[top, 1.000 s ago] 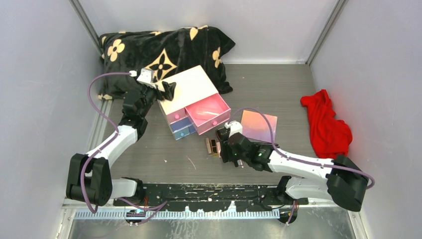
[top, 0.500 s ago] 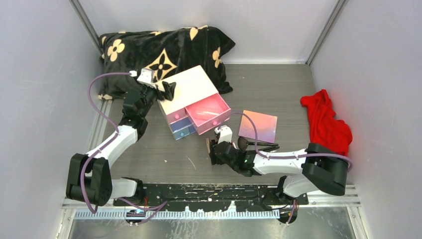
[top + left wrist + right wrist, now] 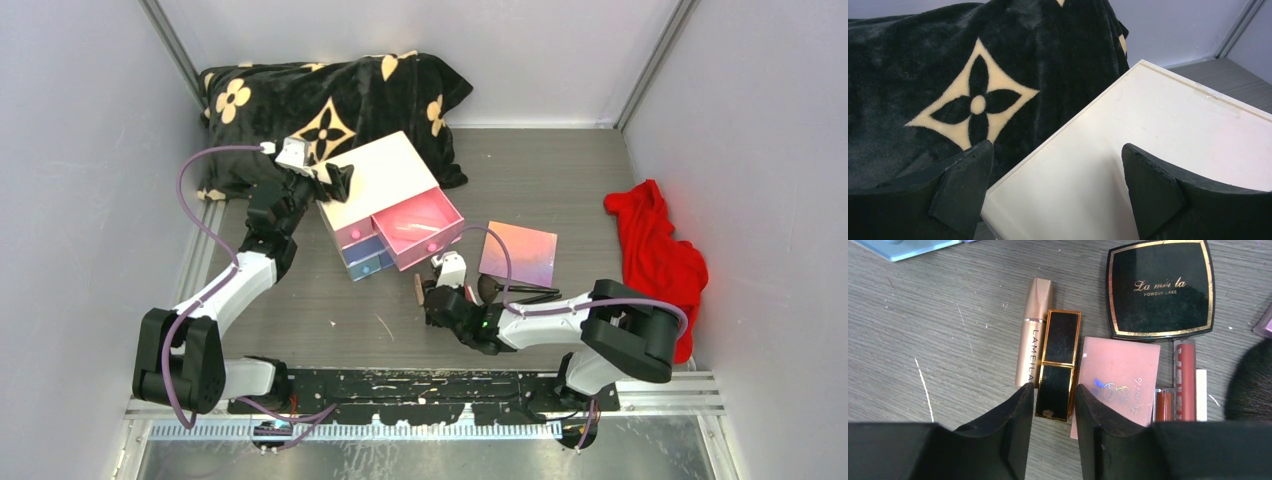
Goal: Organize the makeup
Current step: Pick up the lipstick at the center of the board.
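R gripper (image 3: 1054,395) is set narrow, w/ near end of black lipstick (image 3: 1060,350) between fingertips; grip can't be told. L gripper (image 3: 1055,150) is spread wide over corner of white chest (image 3: 1158,130).

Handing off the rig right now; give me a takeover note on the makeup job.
Left gripper: open, straddling the top edge of the white chest.
Right gripper: straddles the black-gold tube; grip unclear.
Rose-gold tube, black compact, pink compact, red gloss, brush and palette lie on the table.
Done: pink drawer open, no makeup seen inside.
Left: stow every piece.
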Motion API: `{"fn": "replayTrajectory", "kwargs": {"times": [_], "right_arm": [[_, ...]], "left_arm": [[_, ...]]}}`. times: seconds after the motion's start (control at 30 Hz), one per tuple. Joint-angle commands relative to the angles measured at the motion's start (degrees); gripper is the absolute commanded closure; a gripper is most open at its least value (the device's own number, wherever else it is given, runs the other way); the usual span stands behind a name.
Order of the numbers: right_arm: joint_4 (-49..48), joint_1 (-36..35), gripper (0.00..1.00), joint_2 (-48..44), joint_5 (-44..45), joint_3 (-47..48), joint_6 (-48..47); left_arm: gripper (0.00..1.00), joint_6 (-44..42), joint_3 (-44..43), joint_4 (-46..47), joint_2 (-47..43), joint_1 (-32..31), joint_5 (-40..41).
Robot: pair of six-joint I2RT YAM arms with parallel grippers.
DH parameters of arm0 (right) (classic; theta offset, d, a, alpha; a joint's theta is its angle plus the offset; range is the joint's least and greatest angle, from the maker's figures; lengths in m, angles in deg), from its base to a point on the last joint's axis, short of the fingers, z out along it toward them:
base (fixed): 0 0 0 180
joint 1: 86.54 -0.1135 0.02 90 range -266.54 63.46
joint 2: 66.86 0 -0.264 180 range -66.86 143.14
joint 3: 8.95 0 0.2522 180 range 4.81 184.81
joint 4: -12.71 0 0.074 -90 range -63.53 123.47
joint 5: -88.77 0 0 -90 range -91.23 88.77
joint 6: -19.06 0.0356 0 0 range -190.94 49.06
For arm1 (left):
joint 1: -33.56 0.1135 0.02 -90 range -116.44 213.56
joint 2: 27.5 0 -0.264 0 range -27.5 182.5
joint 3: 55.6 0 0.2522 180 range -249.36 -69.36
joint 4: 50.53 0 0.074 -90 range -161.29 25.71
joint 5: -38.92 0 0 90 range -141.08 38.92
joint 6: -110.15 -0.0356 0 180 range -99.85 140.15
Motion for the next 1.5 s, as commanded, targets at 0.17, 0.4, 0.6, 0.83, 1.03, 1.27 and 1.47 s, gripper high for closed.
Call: {"fn": "replayTrajectory", "kwargs": {"times": [0.17,0.4,0.6,0.83,1.03,1.27,1.47], "right_arm": [[-1.25,-0.05,0.88,1.74,2.4,0.56,1.3],[1.95,-0.82,0.93,-2.17,0.23,-0.07,0.17],[7.43,-4.05,0.93,-6.3,-0.95,-0.76,2.51],[16.27,-9.91,0.94,-12.4,1.21,-1.12,5.26],[30.05,-17.31,0.94,-19.97,6.07,3.73,7.9],[45.65,-24.25,0.95,-24.97,15.48,13.86,10.14],[50.37,-25.65,0.95,-27.05,20.45,20.54,7.21]], "left_arm": [[0.0,-3.39,4.47,-16.92,4.06,-0.4,0.94],[0.0,-3.39,4.47,-16.96,4.1,-0.4,1.04],[0.0,-3.39,4.47,-16.88,4.1,-0.38,1.03],[0.0,-3.39,4.56,-16.91,4.01,-0.38,1.03],[0.0,-3.41,4.46,-16.91,3.95,-0.4,1.17],[0.0,-3.46,4.5,-16.88,3.92,-0.49,1.3],[0.0,-3.48,4.56,-16.9,3.93,-0.55,1.29]]}}
